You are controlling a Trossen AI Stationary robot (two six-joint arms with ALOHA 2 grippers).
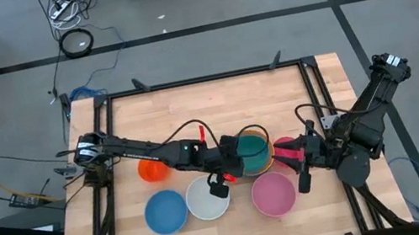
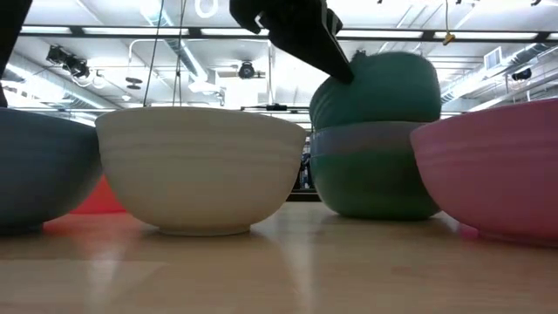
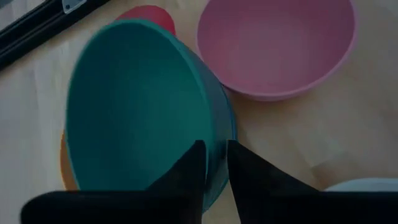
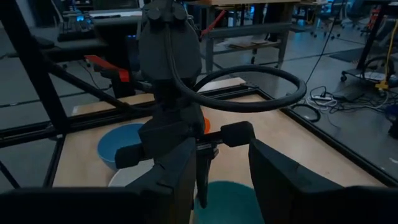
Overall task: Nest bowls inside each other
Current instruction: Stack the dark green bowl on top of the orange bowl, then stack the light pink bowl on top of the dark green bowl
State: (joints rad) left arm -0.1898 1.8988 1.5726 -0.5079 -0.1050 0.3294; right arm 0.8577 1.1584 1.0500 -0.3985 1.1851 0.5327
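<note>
No legible text, labels or signs.

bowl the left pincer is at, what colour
Teal bowl, clearest in the left wrist view.

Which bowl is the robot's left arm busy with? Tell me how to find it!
Find the row of three bowls along the wooden table's near edge: blue, white, pink. Just behind the gap between white and pink stands a stack of bowls. The teal bowl on top is the one: it sits tilted, and the left gripper has its rim between its fingers.
</note>
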